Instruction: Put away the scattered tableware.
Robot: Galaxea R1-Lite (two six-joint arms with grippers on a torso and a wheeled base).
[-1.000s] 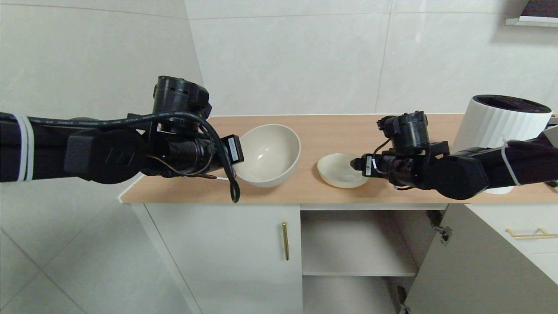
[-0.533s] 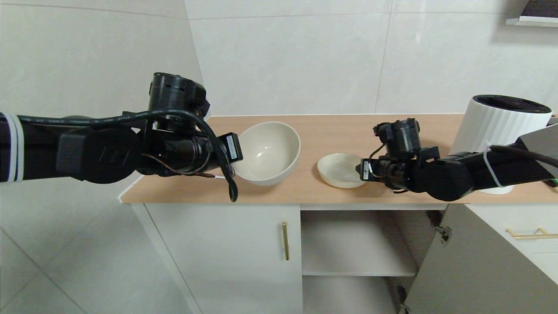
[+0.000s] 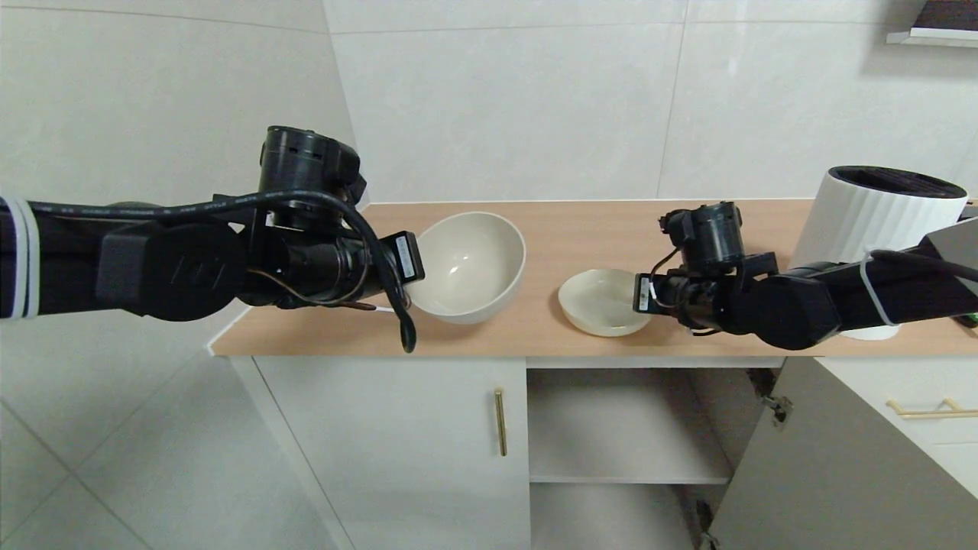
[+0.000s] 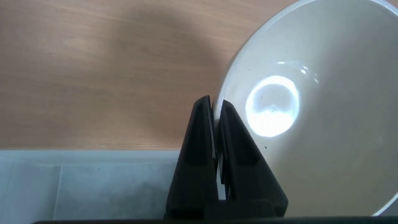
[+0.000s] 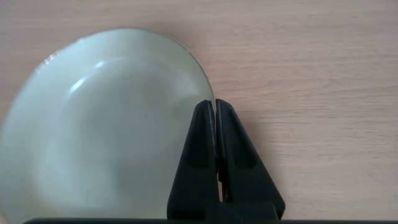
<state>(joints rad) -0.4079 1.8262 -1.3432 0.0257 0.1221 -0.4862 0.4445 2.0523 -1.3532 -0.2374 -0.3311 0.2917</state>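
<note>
A large cream bowl (image 3: 470, 263) is held tilted over the left part of the wooden counter (image 3: 565, 229). My left gripper (image 3: 409, 267) is shut on its near rim, and the left wrist view shows the two fingers (image 4: 202, 134) pinching the bowl's (image 4: 311, 124) edge. A small shallow cream dish (image 3: 603, 302) sits to its right, near the counter's front edge. My right gripper (image 3: 640, 294) is shut on that dish's right rim; the right wrist view has the fingers (image 5: 203, 140) clamped over the edge of the dish (image 5: 106, 124).
A tall white ribbed canister (image 3: 879, 221) stands at the counter's right end, behind my right arm. Below the counter, a cabinet (image 3: 626, 420) stands open with bare shelves, its door (image 3: 833, 466) swung out to the right. A closed door with a brass handle (image 3: 500, 422) is left of it.
The right arm dipped and came back up slightly, and the small dish has shifted a little to the right and nearer the front edge. The left arm with the large bowl rose slightly.
</note>
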